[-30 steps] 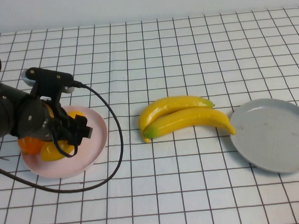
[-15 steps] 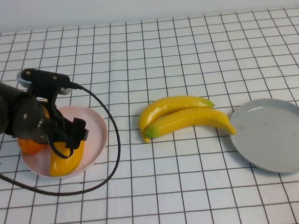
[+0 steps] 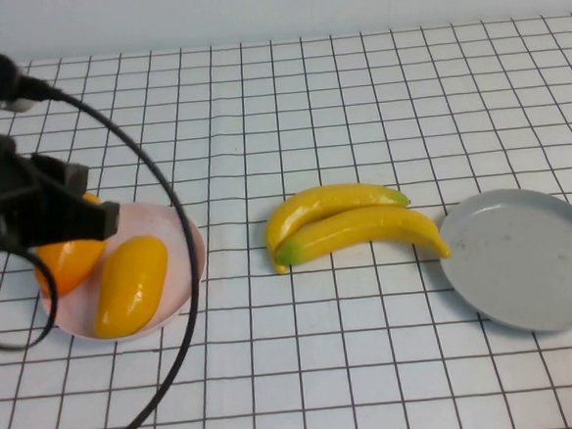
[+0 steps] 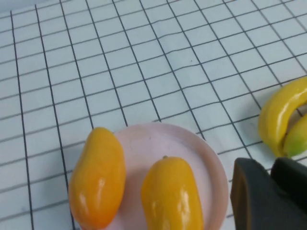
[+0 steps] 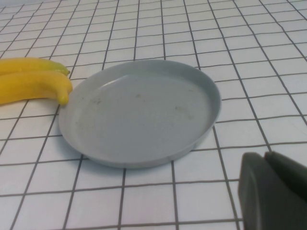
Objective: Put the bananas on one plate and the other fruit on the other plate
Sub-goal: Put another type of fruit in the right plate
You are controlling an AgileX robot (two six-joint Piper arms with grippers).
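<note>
Two plump orange-yellow fruits [image 3: 131, 284] [image 3: 67, 265] lie side by side on the pink plate [image 3: 189, 265]; the left wrist view shows both fruits [image 4: 170, 191] [image 4: 98, 175] on that plate [image 4: 153, 141]. My left gripper [image 3: 105, 222] [image 4: 272, 165] hangs above the plate's near side, shut and empty. The two bananas [image 3: 350, 220] [image 4: 280, 112] [image 5: 33, 84] lie together on the table's middle, one tip touching the bare grey plate [image 3: 525, 257] [image 5: 139, 110]. My right gripper [image 5: 266, 155] is shut and empty just beside the grey plate, out of the high view.
The table is a white cloth with a black grid. The left arm's black cable [image 3: 180, 310] loops over the table in front of the pink plate. Open cloth lies between the pink plate and the bananas.
My left gripper let the yellower fruit go onto the pink plate, rose away from it toward the camera, and its fingers closed. Bananas and grey plate stayed put.
</note>
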